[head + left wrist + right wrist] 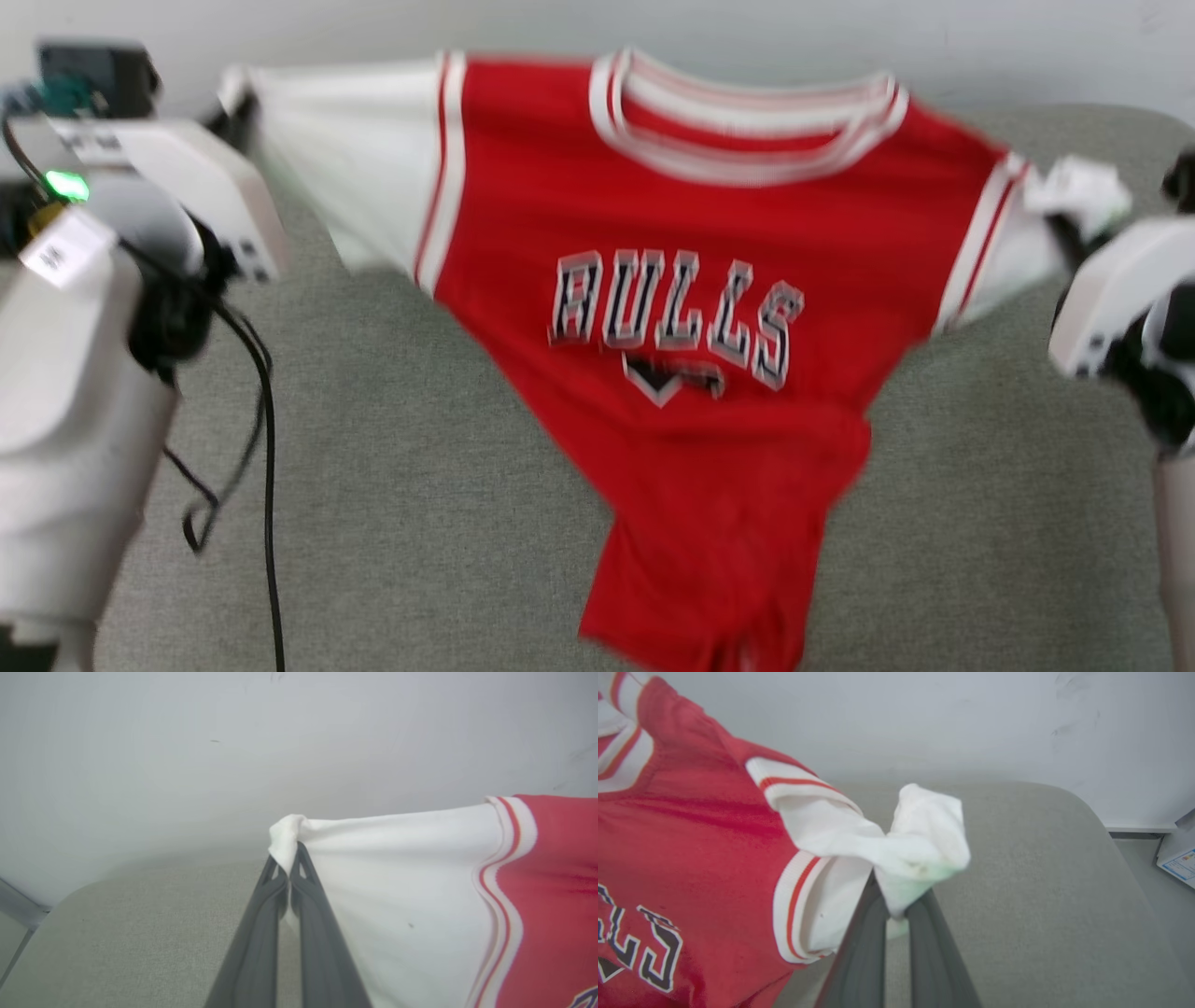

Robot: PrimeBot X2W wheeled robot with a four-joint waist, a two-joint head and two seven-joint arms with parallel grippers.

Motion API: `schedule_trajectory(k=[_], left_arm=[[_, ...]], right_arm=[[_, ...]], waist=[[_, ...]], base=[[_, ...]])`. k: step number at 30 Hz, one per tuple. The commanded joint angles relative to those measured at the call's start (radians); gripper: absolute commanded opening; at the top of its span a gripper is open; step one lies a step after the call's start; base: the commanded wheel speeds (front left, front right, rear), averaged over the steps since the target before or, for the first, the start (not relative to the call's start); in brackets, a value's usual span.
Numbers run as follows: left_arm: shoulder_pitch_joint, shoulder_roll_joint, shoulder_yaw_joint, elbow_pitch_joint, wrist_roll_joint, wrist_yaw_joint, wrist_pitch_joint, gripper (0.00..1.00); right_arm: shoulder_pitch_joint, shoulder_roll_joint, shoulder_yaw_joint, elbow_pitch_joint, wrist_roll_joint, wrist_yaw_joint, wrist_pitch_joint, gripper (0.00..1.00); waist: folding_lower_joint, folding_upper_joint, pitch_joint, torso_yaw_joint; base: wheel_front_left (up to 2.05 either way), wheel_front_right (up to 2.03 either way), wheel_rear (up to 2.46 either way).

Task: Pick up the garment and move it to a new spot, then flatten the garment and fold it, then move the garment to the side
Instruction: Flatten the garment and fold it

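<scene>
The garment [672, 280], a red jersey with white sleeves and black "BULLS" lettering, hangs stretched in the air between both arms, its hem drooping onto the grey cushion [420, 523]. My left gripper [286, 865] is shut on the tip of one white sleeve [397, 882]; in the head view that sleeve end sits at the upper left [245, 93]. The other sleeve's bunched white end [920, 849] is pinched in my shut right gripper [896, 905], which shows at the right in the head view [1074, 210]. The gripper tips are partly hidden by cloth in the head view.
A pale wall [840, 28] stands close behind the cushion. Black cables [266, 448] dangle from my left arm [75, 373] over the cushion's left part. Beyond the cushion's rounded right edge lies floor with a white box [1178, 856].
</scene>
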Motion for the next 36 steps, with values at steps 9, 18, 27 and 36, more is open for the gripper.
schedule_trajectory(k=[9, 18, 27, 36], left_arm=[[-0.318, 0.034, 0.038, 0.133, 0.082, -0.021, -0.157, 0.00], [-0.646, 0.066, 0.065, 0.207, 0.126, -0.049, -0.242, 0.00], [-0.784, 0.045, 0.072, 0.270, 0.119, -0.081, -0.297, 0.00], [-0.663, 0.003, 0.089, 0.373, 0.042, -0.125, -0.327, 0.00]], right_arm=[[-0.396, -0.009, -0.022, 0.138, -0.043, -0.003, -0.112, 0.00], [-0.790, -0.005, -0.050, 0.248, -0.106, -0.003, -0.220, 0.00], [-0.998, 0.019, -0.026, 0.341, -0.130, -0.003, -0.292, 0.00], [-0.936, 0.026, 0.036, 0.455, -0.085, -0.002, -0.357, 0.00]], waist=[[-0.0001, 0.0000, 0.102, -0.009], [-0.0001, 0.0000, 0.262, -0.009], [-0.0001, 0.0000, 0.419, 0.008], [-0.0001, 0.0000, 0.474, 0.019]], base=[[0.00, 0.00, 0.00], [0.00, 0.00, 0.00], [0.00, 0.00, 0.00], [0.00, 0.00, 0.00]])
